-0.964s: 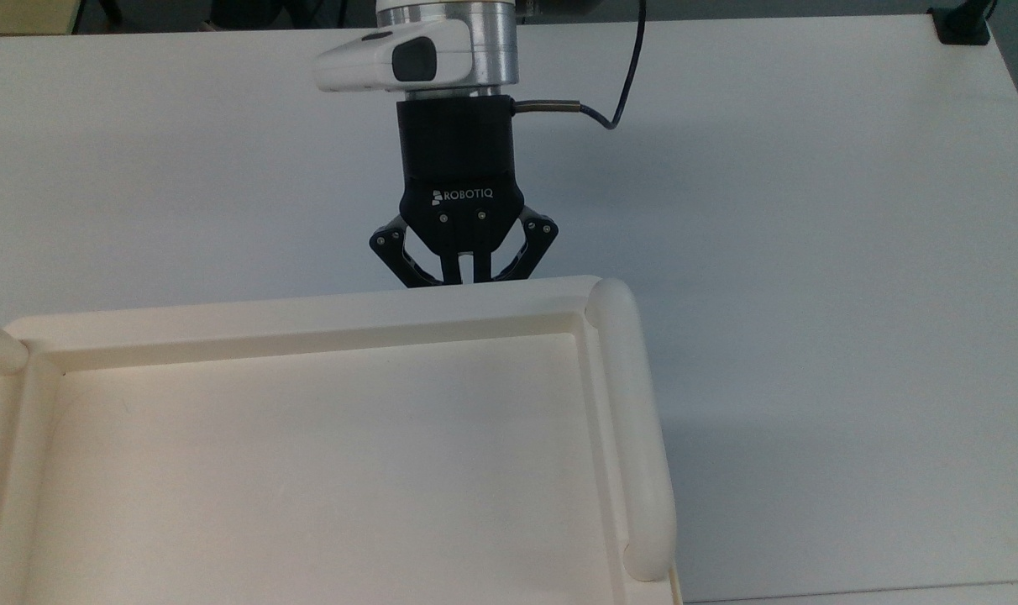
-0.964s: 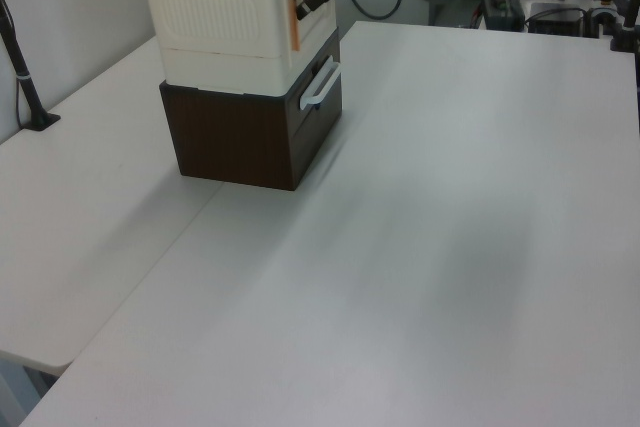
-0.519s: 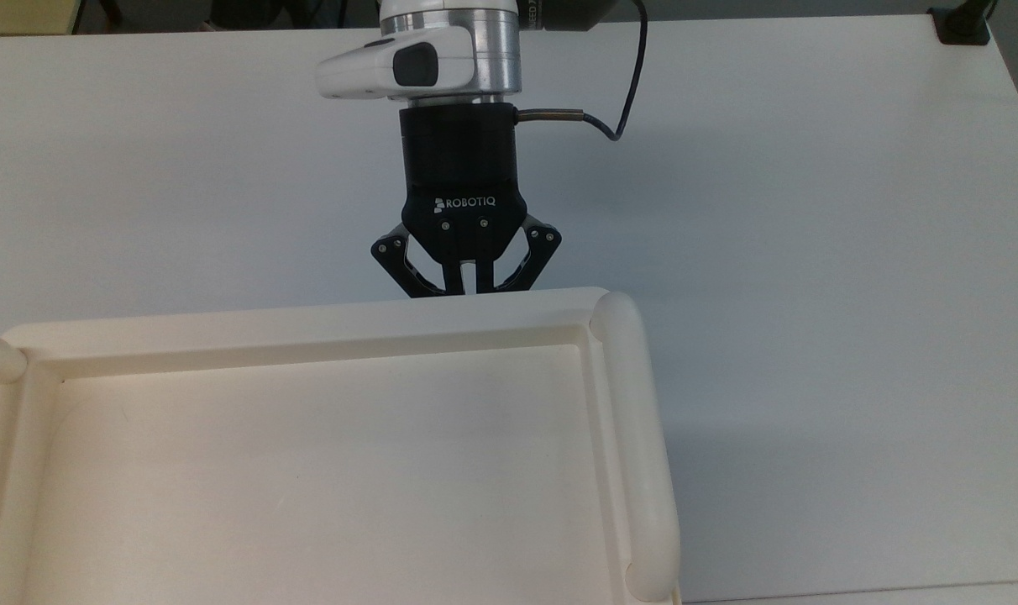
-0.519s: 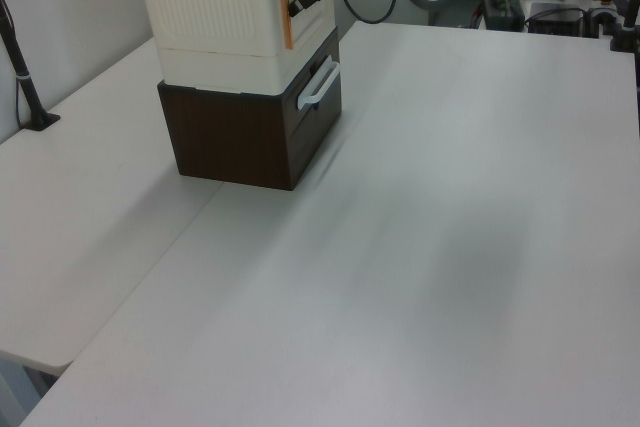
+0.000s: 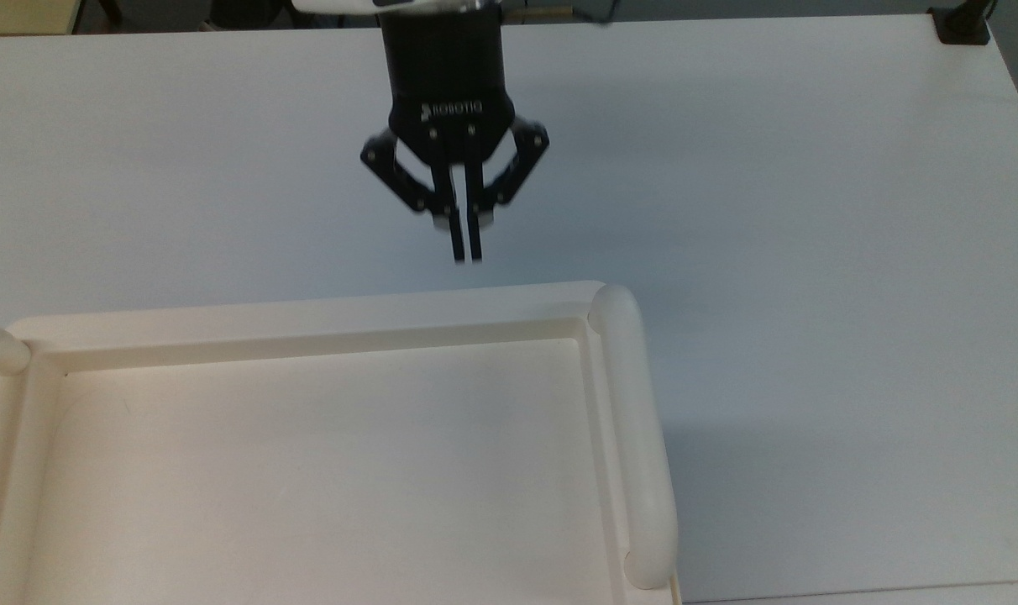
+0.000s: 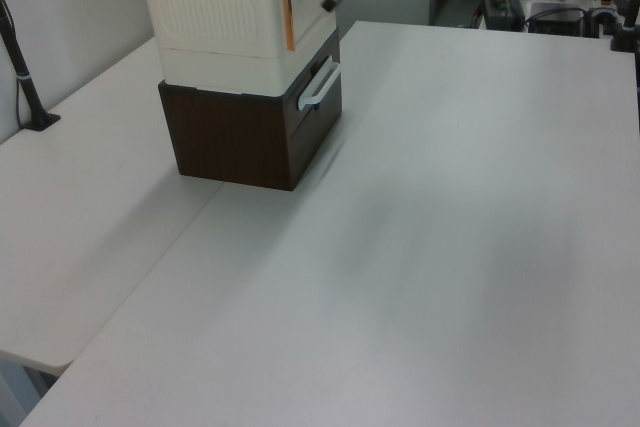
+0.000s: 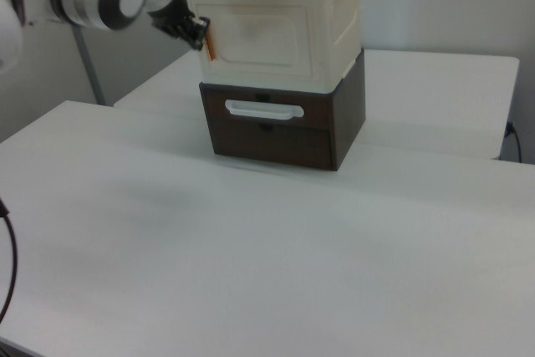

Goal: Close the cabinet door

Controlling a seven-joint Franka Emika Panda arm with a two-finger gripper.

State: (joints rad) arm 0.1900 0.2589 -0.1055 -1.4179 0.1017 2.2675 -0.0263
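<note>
The cream-white cabinet [image 5: 307,315] fills the top view's lower left with its recessed tray top. In the right view the cabinet door [image 7: 267,35] lies flat against the cabinet's front, with an orange clip [image 7: 210,44] at its edge. My black gripper [image 5: 465,252] hangs over the white table, a short way off the cabinet's front rim. Its two fingers are pressed together, shut, with nothing between them. In the left view the gripper [image 6: 327,4] sits just off the door [image 6: 308,2], apart from it. The right view puts the gripper [image 7: 199,35] beside the door's clip edge.
The cabinet stands on a dark brown drawer unit [image 7: 276,135] with a white handle [image 7: 263,109]. White table [image 5: 811,252] spreads wide around it. A black clamp [image 5: 962,25] sits at the top view's upper right corner, and a black post [image 6: 25,77] stands at the left view's left.
My gripper has pulled back from the cabinet's front edge, where its fingertips were a second ago, and now hangs apart from it. The door looks flush.
</note>
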